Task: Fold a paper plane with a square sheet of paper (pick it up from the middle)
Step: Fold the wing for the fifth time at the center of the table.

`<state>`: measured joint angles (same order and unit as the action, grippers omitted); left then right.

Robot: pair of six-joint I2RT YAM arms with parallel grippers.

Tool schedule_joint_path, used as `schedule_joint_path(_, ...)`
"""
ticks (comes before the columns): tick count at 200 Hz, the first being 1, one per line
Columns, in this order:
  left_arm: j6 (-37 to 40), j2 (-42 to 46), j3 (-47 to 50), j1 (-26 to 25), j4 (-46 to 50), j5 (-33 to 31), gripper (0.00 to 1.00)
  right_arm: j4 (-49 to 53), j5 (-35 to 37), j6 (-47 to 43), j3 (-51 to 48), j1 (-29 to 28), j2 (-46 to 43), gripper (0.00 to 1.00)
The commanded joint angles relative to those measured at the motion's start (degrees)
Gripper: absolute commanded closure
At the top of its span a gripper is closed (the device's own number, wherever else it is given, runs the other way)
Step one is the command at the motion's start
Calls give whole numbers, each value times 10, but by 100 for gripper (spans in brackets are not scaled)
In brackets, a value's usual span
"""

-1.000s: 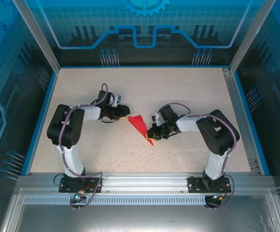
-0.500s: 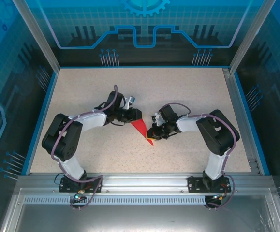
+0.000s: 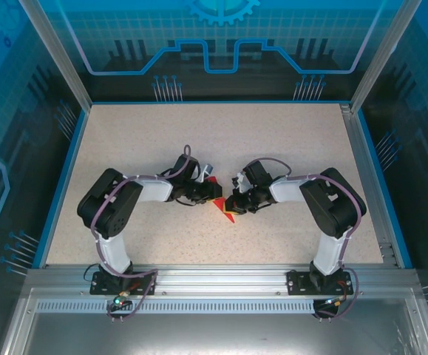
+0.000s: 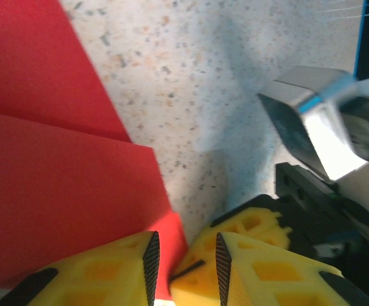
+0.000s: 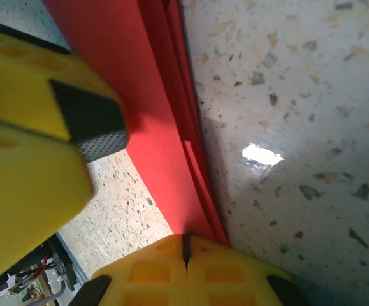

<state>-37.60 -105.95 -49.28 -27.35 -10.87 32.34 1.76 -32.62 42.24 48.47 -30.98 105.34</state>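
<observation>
Holding: my right gripper [image 5: 185, 255] pinches the near tip of the paper [image 3: 226, 211], fingers pressed together on the stacked red layers in my right wrist view.
Paper: folded to a narrow red wedge, flat on the table [image 3: 287, 140] at mid-table, between my two grippers; from above most of it lies under my left gripper [image 3: 212, 191].
Left tool: my left gripper [image 4: 184, 258] sits over the paper's far end, fingers a narrow gap apart; one finger [image 4: 117, 264] is over the red flap, the other over my right gripper's yellow finger. I cannot tell whether it touches the sheet.
Layers: one flap overlaps another with a straight edge running across my left wrist view [image 4: 57, 185].
Step, as I judge it: flattening or lifting a flap against the anchored tip, partway to a plane.
Doing it well: I'd keep the right pinch firm so the tip doesn't slide, press along the crease rather than across it, and keep the two grippers from colliding, being just beside each other.
</observation>
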Motion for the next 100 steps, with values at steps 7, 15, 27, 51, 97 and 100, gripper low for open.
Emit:
schedule_joint_path(7,-2,-29,0,-3,9,-28,70,51,49,3,-28,-14,15,99)
schedule_joint_path(15,-2,-35,-1,-3,14,-32,71,49,48,2,-31,-15,4,98)
schedule_joint_path(27,0,-40,-1,-3,21,-36,72,47,49,1,-34,-16,-18,97)
schedule_joint_path(51,7,-42,3,-3,25,-38,73,45,55,-6,-39,-24,-62,96)
schedule_joint_path(97,19,-42,-5,-3,40,-40,73,50,31,-26,-20,-34,-67,94)
schedule_joint_path(100,19,-43,-7,-3,41,-40,73,53,32,-27,-18,-36,-66,94)
